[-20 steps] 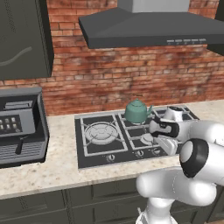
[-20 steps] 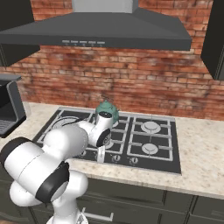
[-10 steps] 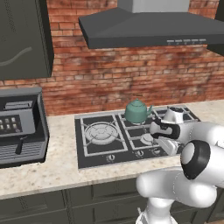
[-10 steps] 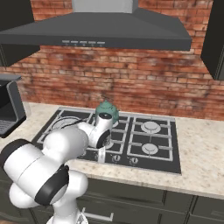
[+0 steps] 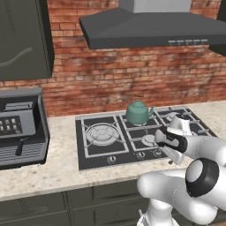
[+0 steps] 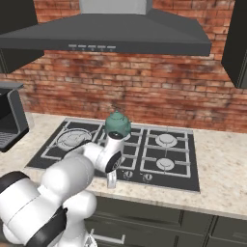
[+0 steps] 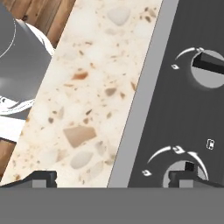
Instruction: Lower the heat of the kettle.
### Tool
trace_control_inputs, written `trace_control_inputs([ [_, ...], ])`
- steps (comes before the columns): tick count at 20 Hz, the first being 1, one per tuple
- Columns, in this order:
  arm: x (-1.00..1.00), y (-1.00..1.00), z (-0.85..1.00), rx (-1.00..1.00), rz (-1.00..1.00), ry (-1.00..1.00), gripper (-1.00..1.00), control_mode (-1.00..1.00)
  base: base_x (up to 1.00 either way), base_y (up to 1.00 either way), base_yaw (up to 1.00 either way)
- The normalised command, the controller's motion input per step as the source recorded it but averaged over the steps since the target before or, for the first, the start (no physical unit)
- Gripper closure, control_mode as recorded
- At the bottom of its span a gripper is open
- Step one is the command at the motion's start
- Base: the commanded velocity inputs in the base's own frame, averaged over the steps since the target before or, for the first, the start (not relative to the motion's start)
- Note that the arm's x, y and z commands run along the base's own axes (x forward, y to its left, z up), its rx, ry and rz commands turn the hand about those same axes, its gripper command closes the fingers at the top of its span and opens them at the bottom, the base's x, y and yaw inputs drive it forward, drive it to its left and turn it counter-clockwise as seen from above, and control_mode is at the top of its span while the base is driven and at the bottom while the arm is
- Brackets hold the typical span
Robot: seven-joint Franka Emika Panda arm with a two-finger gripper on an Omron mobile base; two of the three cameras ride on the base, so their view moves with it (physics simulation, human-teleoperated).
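The teal-green kettle (image 5: 138, 111) (image 6: 117, 124) stands on a rear burner of the black cooktop (image 5: 101, 150) (image 6: 183, 178). My gripper (image 5: 171, 159) (image 6: 111, 182) (image 7: 114, 179) points down over the cooktop's front edge, well in front of the kettle. It is open, with nothing between its fingertips. In the hand view the left fingertip (image 7: 41, 178) hangs over the speckled counter and the right fingertip (image 7: 189, 176) over a round control knob (image 7: 186, 170). A second knob (image 7: 210, 65) lies farther along the same strip.
A row of knobs (image 5: 141, 155) (image 6: 128, 174) runs along the cooktop's front. A dark coffee machine (image 5: 20, 128) stands on the counter at left. The range hood (image 5: 154, 31) hangs above, and a brick wall (image 6: 144, 91) is behind.
The hand has sunk a little toward the counter's front edge, by the knob strip. The kettle has not moved.
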Motion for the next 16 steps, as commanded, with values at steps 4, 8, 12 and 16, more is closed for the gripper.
trace_control_inputs([
  [4, 0.00, 0.00, -0.04, 0.00, 0.03, 0.00, -1.00, -1.00, 0.00, 0.00, 0.00],
  [8, 0.00, 0.00, 0.00, 0.02, 0.04, -0.07, -1.00, -1.00, 0.00, 0.00, 0.00],
  [12, 0.01, 0.00, 0.03, 0.02, 0.05, -0.06, -1.00, -1.00, 0.00, 0.00, 0.00],
  [16, 0.17, -0.01, 0.06, 0.02, 0.05, -0.02, -1.00, -1.00, 0.00, 0.00, 0.00],
])
